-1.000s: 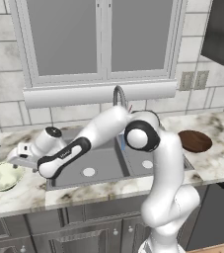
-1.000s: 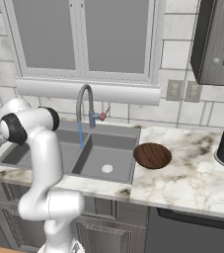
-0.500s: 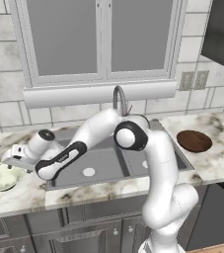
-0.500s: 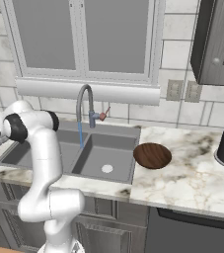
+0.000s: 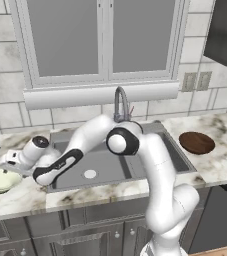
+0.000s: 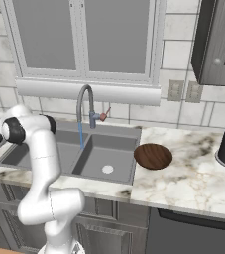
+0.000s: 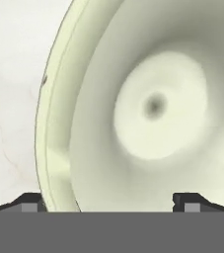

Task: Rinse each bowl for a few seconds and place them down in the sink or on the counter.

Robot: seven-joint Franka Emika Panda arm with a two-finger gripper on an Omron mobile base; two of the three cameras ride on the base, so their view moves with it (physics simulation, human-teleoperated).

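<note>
Cream bowl (image 7: 153, 113) now sits right under the gripper (image 7: 108, 200), which has dropped closer, jaws wide, pickup imminent.

My arm (image 5: 155, 165) is glossy white, built of rounded, tube-like segments that swell at each joint. My elbow joint ends in a dark grey, near-black round cap. A long black inlay runs along the side of my forearm (image 5: 60, 166). My wrist is a stubby white cylinder with a dark end face (image 5: 40, 142). Two small dark finger tips (image 7: 29, 202), each with a paler grey square patch, finish my hand.
</note>
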